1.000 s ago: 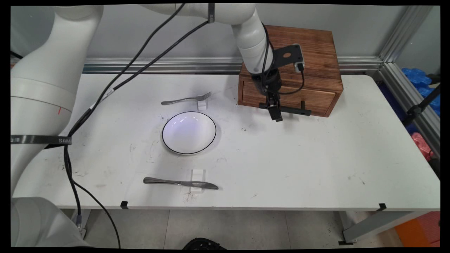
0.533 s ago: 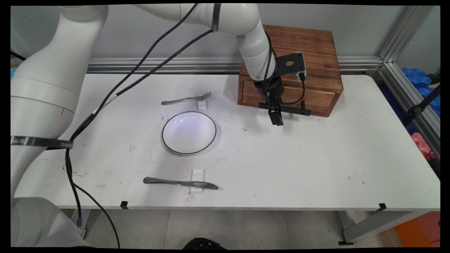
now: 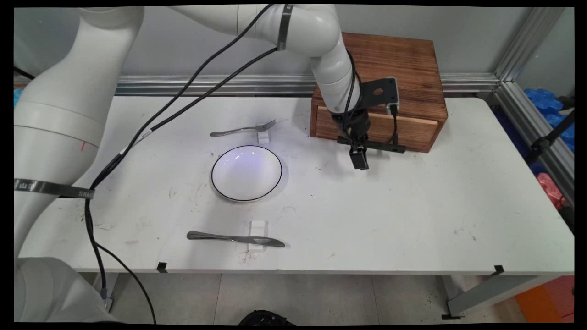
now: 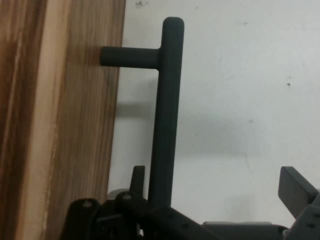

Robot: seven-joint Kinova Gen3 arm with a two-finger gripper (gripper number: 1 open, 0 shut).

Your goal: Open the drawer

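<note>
A wooden box (image 3: 399, 59) stands at the back of the white table (image 3: 412, 220). Its drawer front (image 3: 412, 130) (image 4: 75, 125) stands slightly out, with a pale strip of the drawer's top edge showing. A black bar handle (image 3: 383, 145) (image 4: 165, 100) sits on the front. My gripper (image 3: 359, 160) (image 4: 217, 177) points down at the handle's left end and is open. In the hand view one finger (image 4: 137, 175) sits between the bar and the drawer front, against the bar. The other finger (image 4: 295, 182) stands well off over bare table.
A white plate with a black rim (image 3: 246, 173) lies left of the gripper. Behind it a fork (image 3: 243, 129) leans on a small white block. A knife (image 3: 235, 239) rests on another block near the front edge. Black cables (image 3: 137, 128) hang across the left.
The gripper has come toward the table's near side with the handle, and the drawer has slid out a little, uncovering its pale top edge.
</note>
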